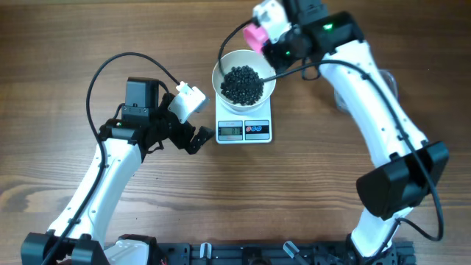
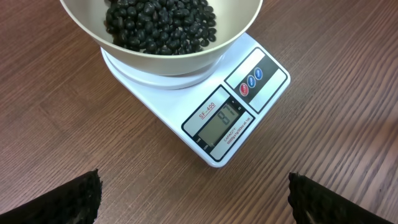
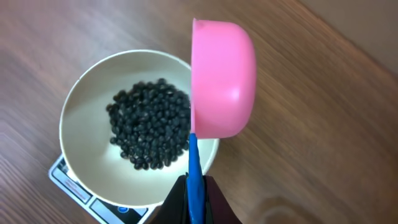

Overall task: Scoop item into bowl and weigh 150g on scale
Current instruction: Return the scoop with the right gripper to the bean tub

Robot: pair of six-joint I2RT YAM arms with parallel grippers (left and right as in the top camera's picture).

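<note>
Right tool is clamping narrowly on the thin blue handle of a pink scoop. It is holding the scoop turned on its side, with the rounded back facing the wrist camera and the mouth facing the bowl. The scoop's inside is not showing in any view. The scoop is hanging over the bowl's rim on the side away from the scale's buttons, partly above the bare table.

The white bowl is sitting on the scale and is holding a loose dark pile of beans. The beans are gathering at its middle, and bare white wall is showing all around the pile.

Left tool is standing wide and holding nothing, its two dark fingers showing at the bottom corners of its own camera view. Wood is lying between them, and the scale is lying ahead of them.

The left wrist and overhead views are showing the scale's face clearly. The grey display is showing digits, but they are too small to read with certainty. A red button and two blue buttons are sitting beside it.

The right wrist view is giving just one corner of the scale under the bowl. The overhead view alone is showing both arms together. There the left tool is resting near the scale's display end without touching it, and the right tool is reaching over from the far side of the bowl.
</note>
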